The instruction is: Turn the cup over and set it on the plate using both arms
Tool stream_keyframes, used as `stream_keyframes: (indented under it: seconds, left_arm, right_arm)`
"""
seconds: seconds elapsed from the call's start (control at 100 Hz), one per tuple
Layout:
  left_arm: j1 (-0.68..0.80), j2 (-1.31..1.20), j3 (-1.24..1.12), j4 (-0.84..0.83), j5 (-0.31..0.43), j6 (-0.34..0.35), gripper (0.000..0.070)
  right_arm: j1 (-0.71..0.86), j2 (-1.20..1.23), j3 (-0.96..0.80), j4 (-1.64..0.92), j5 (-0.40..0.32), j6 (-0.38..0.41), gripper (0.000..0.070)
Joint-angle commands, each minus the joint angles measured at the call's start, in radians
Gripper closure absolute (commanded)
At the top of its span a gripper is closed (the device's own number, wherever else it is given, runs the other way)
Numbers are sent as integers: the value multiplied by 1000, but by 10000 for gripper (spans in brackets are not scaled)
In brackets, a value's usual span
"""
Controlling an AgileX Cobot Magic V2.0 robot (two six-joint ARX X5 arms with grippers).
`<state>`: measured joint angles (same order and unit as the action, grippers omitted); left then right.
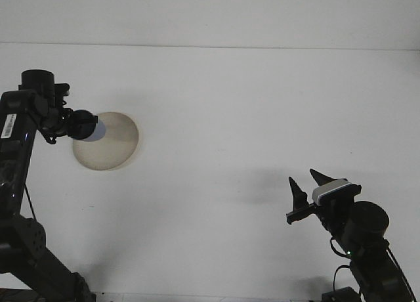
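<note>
A pale blue cup (92,130) with a dark inside hangs over the left edge of the beige round plate (113,144). My left gripper (79,126) is shut on the cup, which is held with the mouth turned up. Whether the cup touches the plate I cannot tell. At the lower right my right gripper (303,178) stands open above the table, its two pointed fingers (296,189) spread with nothing between them, far from the plate.
The white table (249,118) runs back to a pale wall. My left arm's base (39,269) fills the lower left corner, and my right arm's base (367,249) the lower right.
</note>
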<state>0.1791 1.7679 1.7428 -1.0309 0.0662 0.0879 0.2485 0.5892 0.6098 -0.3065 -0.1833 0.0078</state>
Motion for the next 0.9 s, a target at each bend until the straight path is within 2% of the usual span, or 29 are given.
stream_keyframes:
  seconds: [0.0, 0.43, 0.48, 0.58, 0.63, 0.69, 0.89]
  left_arm:
    - [-2, 35, 22, 2, 13, 10, 687]
    - [-10, 177, 22, 21, 12, 17, 678]
    - [-10, 179, 22, 24, 12, 17, 614]
    - [-10, 179, 23, 41, 13, 16, 352]
    - [-9, 179, 32, 41, 13, 16, 267]
    - [-9, 177, 53, 36, 18, 12, 242]
    - [-9, 150, 229, -53, 40, 12, 243]
  right_arm:
    - [3, 2, 4, 6, -2, 11, 313]
    - [3, 2, 4, 6, 0, 11, 313]
    - [3, 2, 4, 6, 0, 11, 313]
    - [3, 2, 4, 6, 0, 11, 313]
    - [3, 2, 4, 6, 0, 11, 313]
    - [3, 2, 4, 6, 0, 11, 313]
    - [3, 2, 4, 6, 0, 13, 313]
